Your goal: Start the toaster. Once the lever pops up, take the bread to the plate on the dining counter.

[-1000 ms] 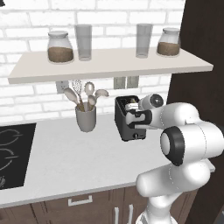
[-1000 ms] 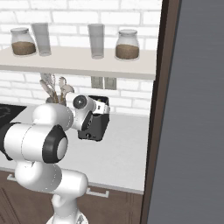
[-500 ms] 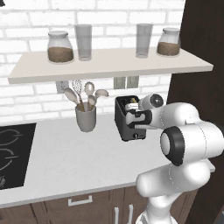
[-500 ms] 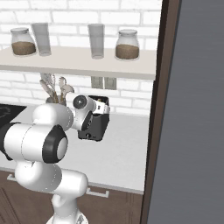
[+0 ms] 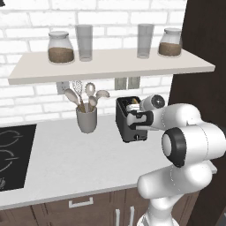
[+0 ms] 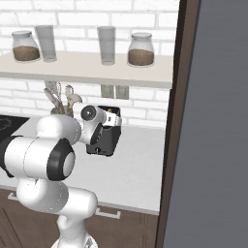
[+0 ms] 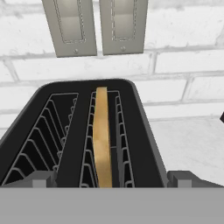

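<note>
The bread (image 7: 102,140) is seen upright in the toaster (image 7: 78,135) slot toward 3 o'clock; the pincer (image 5: 134,120) is spread.

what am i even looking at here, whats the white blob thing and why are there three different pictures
The white blob is a robot arm in a simulated kitchen. Two pictures come from cameras behind it, to its left and right. The third looks along its end effector, down into a dark toaster with a bread slice in one slot. On the speckled worktop stand the toaster and a grey utensil cup; a black hob sits at the left. Jars and glasses sit on the shelf. Nothing is gripped.
</note>
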Tool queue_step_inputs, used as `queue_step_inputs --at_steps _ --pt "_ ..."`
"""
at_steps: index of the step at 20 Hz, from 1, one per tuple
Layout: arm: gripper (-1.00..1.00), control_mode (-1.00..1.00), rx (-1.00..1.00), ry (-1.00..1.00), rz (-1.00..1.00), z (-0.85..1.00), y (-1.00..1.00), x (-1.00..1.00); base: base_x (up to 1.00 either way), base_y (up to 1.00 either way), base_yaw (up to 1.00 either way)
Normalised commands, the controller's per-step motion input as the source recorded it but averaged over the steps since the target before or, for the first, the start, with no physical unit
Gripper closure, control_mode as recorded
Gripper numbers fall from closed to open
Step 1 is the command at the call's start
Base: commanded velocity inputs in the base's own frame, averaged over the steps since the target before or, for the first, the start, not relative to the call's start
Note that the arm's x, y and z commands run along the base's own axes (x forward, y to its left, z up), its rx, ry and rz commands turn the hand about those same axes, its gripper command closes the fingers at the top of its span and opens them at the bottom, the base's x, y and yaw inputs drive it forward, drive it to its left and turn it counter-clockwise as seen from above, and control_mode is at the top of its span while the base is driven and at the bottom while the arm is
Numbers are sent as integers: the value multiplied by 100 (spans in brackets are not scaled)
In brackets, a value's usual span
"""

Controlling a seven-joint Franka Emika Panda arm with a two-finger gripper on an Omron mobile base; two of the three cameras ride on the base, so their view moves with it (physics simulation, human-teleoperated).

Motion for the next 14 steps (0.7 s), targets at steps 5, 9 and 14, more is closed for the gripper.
queue_step_inputs --at_steps 5,9,14 --pt "-100 -100 0 0 0 0 0 0 0 0 0" --pt "-100 -100 0 0 0 0 0 0 0 0 0" --pt "-100 -100 0 0 0 0 0 0 0 0 0"
